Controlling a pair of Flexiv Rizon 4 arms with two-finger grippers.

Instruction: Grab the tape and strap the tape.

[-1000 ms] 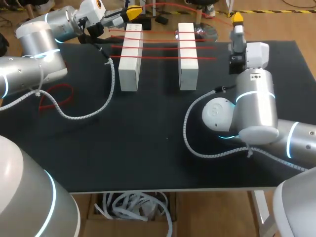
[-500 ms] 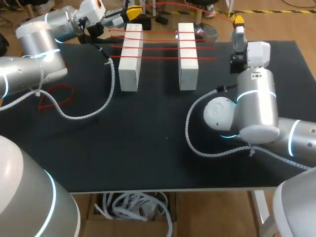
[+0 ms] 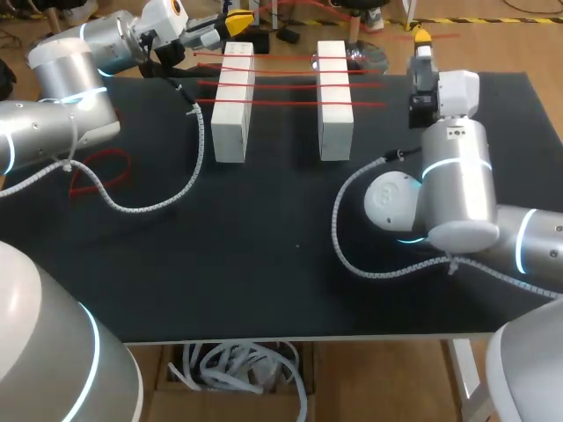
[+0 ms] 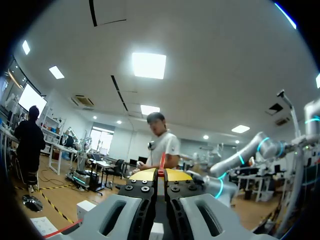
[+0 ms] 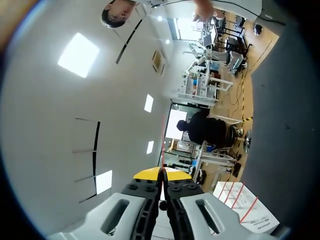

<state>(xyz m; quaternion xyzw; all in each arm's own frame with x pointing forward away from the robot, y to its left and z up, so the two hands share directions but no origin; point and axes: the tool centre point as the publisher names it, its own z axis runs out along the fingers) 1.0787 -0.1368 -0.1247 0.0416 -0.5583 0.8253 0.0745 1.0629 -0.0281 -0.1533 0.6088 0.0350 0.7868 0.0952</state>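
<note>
Two white blocks [image 3: 232, 97] [image 3: 334, 97] stand at the back of the black table [image 3: 264, 255]. Four strands of red tape [image 3: 286, 84] run across both. A further strand [image 3: 303, 7] arcs behind the blocks from one gripper to the other. My left gripper [image 3: 237, 19] is beside the left block's far end, shut on that strand; its yellow tips [image 4: 160, 175] pinch the tape [image 4: 161, 162]. My right gripper [image 3: 424, 35] points away past the right block, above the table's far edge. Its tips [image 5: 162, 174] are shut on the thin red tape [image 5: 163, 142].
A loose loop of red tape [image 3: 101, 171] lies on the table at the left, under my left arm. Grey cable conduits [image 3: 189, 167] [image 3: 339, 237] trail from both arms over the table.
My right gripper's fingers have shut on the red tape and it shifted slightly. The left arm has kept still.
</note>
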